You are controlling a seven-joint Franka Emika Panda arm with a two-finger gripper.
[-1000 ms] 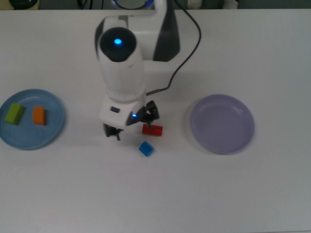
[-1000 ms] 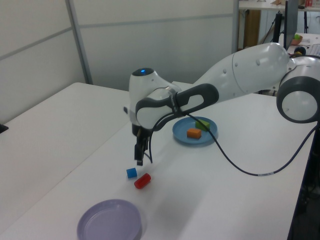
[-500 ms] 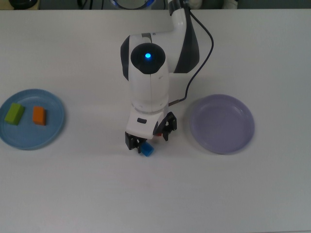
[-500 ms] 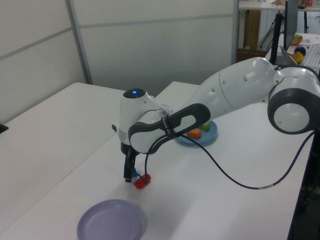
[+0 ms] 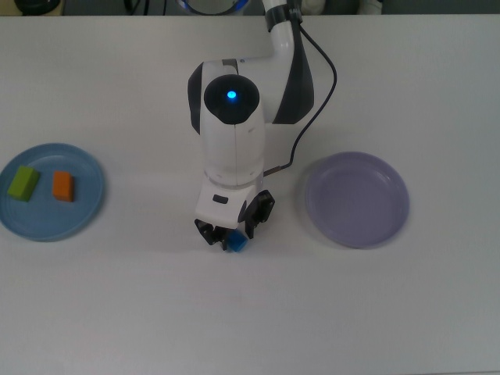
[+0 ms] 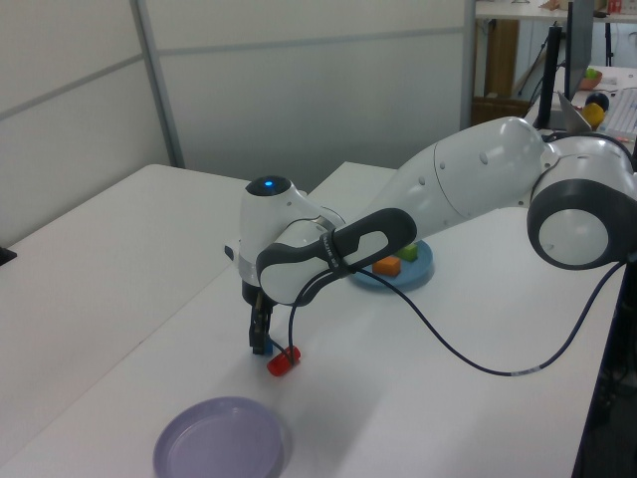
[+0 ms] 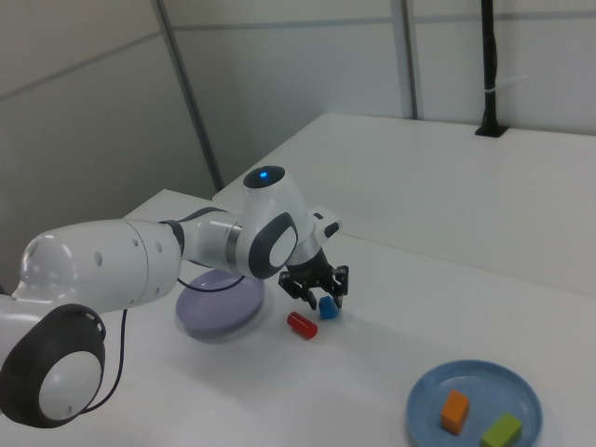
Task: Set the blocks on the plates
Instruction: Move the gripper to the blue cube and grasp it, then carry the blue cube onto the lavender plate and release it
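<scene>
Blue cube [image 7: 328, 306]: on the white table [image 5: 117, 312], low between my fingers; most of it shows past my wrist in the top view
Gripper [image 7: 317, 294]: mine, down at the table, fingers spread to either side of the blue cube; whether they touch it, cannot tell
Red block [image 7: 302, 325]: lying on the table just beside the cube, toward the lavender plate in the right view; hidden under my arm in the top view
Lavender plate [image 5: 357, 199]: on the top view's right, nothing on it, near my wrist but apart
Light blue plate [image 5: 48, 192]: far on the top view's left, well apart from me
Orange block [image 5: 62, 186]: on the light blue plate
Green block [image 5: 23, 183]: on the same plate, beside the orange one
Cable [image 5: 316, 94]: black, loops from my arm toward the lavender plate
In the way: my own gripper covers only the edge of the cube from above
</scene>
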